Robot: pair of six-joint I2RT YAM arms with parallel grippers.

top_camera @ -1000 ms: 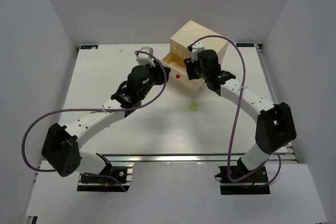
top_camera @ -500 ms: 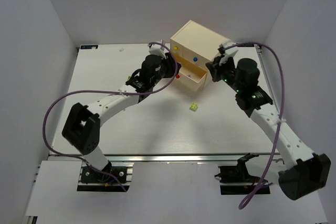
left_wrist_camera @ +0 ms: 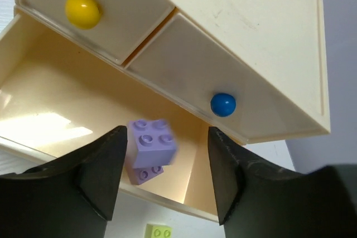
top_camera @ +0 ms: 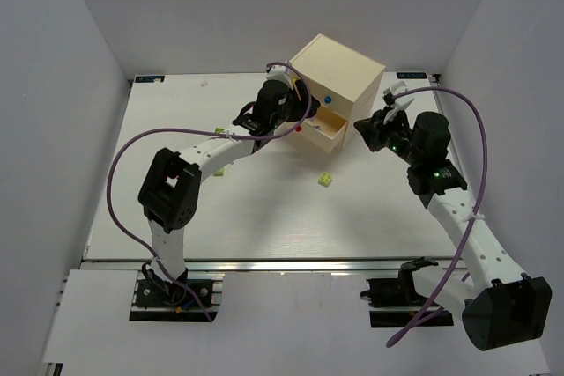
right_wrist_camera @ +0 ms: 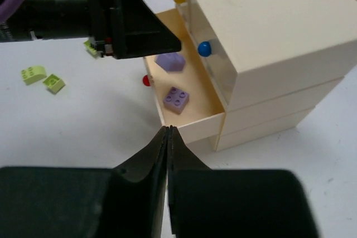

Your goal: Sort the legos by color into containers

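The cream chest [top_camera: 339, 77] stands at the back, its red-knob drawer [top_camera: 322, 136] pulled open. My left gripper [top_camera: 300, 114] hangs over that drawer, open [left_wrist_camera: 167, 137]. A lavender lego [left_wrist_camera: 152, 140] sits blurred between the fingers with a wide gap to the right finger. A second lavender lego [left_wrist_camera: 146, 173] lies on the drawer floor below. Both show in the right wrist view, the upper lego [right_wrist_camera: 170, 61] and the lower one [right_wrist_camera: 176, 98]. My right gripper [top_camera: 367, 129] is shut and empty [right_wrist_camera: 168, 132], right of the chest. A lime lego [top_camera: 326, 180] lies on the table.
The yellow-knob drawer [left_wrist_camera: 82, 10] and the blue-knob drawer [left_wrist_camera: 223, 104] are closed. Lime legos [right_wrist_camera: 33, 73] lie on the table left of the chest, near my left forearm [top_camera: 211, 151]. White walls stand round the table's left, back and right edges.
My left gripper has moved right and now sits over the open drawer. My right gripper has drawn back from the drawer to the chest's right side.
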